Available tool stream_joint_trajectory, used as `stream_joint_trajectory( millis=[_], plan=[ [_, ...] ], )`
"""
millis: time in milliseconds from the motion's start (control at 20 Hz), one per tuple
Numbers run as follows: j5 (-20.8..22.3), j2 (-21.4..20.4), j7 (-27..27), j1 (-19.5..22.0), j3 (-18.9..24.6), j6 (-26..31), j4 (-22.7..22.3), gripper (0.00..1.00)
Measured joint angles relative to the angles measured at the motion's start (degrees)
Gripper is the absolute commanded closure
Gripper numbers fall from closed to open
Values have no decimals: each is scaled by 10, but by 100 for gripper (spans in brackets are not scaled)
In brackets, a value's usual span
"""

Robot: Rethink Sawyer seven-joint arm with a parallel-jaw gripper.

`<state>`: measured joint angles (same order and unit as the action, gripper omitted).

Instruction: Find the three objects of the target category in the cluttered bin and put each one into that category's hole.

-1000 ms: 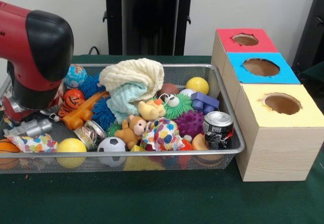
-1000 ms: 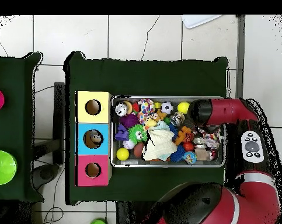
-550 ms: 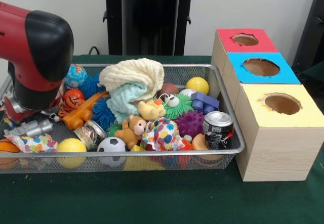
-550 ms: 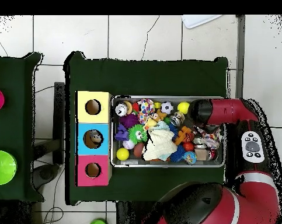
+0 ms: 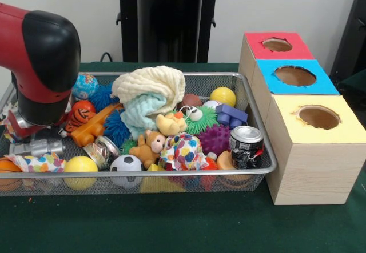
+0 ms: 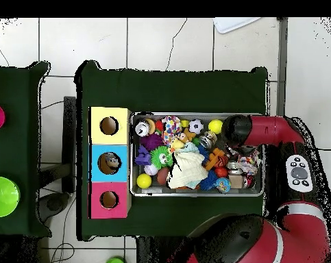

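- Small brown plush teddy bear (image 5: 150,145), in silver wire-mesh bin (image 5: 251,132): likely light, soft, compressible; best pinched across torso.
- Gripper (image 5: 27,128): hidden beneath red-and-black arm (image 5: 43,59); opening cannot be told.

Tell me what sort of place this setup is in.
Probably a robotics lab: a red arm works over a wire bin of toys beside sorting boxes, on a green-clothed table standing on a tiled floor.

Red and black arm (image 5: 40,59) cut off at left frame edge, gripper hidden behind its bulk, orange ball (image 5: 7,166) clipped at bin's (image 5: 171,174) left end, small object inside blue box's hole (image 6: 111,162) unidentifiable overhead
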<state>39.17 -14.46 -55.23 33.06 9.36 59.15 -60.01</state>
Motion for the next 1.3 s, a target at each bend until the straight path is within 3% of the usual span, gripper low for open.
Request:
stream_joint_trajectory(
  millis=[400,1300],
  plan=[
    [-2,4,0,-1,-5,0,2,0],
    [14,2,0,-23,-60,0,4,0]
  ],
)
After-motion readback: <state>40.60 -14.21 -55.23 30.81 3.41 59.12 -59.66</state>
